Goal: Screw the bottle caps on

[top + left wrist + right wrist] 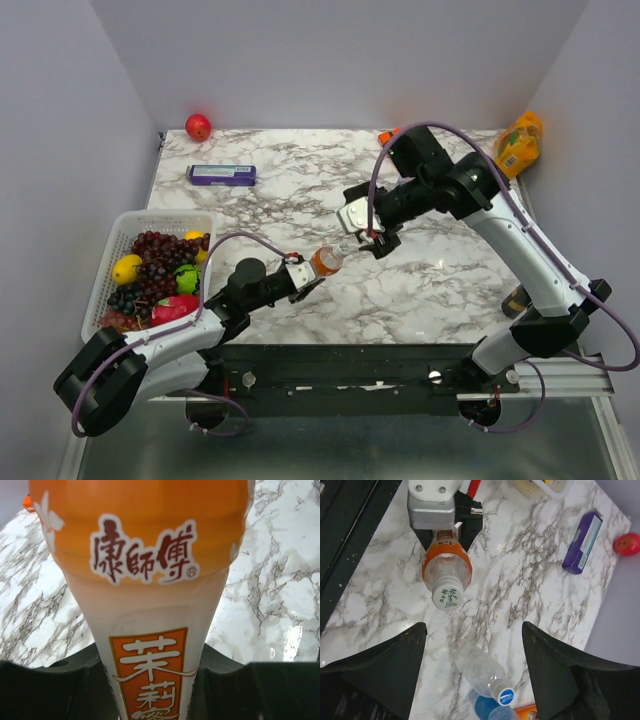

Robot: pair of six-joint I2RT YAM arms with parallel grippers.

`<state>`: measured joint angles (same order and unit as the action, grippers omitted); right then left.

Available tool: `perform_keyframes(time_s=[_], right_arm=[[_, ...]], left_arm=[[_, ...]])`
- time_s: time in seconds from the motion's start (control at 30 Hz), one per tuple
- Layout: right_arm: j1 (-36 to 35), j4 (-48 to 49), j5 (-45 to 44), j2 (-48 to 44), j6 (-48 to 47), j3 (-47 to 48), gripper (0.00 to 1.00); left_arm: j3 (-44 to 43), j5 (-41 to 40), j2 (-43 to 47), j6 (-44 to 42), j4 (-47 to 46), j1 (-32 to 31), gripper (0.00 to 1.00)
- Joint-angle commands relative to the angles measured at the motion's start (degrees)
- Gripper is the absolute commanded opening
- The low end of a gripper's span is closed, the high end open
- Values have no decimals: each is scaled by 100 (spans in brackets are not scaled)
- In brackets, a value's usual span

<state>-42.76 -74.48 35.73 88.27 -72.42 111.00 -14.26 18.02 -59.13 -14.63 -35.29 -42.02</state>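
Left gripper (304, 277) clamped on orange bottle (326, 261), held tilted over the table's middle, white cap (447, 596) on its neck. Right gripper (472, 630) wide, clear of cap. Risk: cap barely threaded, falls off at this tilt.

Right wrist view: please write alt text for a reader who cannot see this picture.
The left claw holds an orange bottle, its white cap on and facing the camera, ahead of the open right claw. Lower in the picture, a clear bottle with a blue cap lies on the marble table; a purple box lies at the upper right.
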Motion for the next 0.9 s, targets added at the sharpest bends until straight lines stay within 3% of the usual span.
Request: perform_keyframes(time_s=[0.0, 0.1, 0.3, 0.7, 0.87], right_arm=[[-214, -813, 391, -47, -2106, -210, 82], [-311, -1296, 392, -82, -2670, -350, 79], [-338, -1289, 339, -293, -3208, -843, 74], [-347, -1297, 84, -91, -2901, -914, 59], [-347, -1297, 110, -82, -2882, -966, 59]], left_arm=[[-288, 430, -2, -321, 409, 18, 0], [-349, 395, -19, -312, 470, 36, 0], [-367, 360, -28, -277, 453, 53, 0], [-349, 202, -89, -172, 101, 80, 0], [-376, 193, -116, -119, 13, 89, 0]])
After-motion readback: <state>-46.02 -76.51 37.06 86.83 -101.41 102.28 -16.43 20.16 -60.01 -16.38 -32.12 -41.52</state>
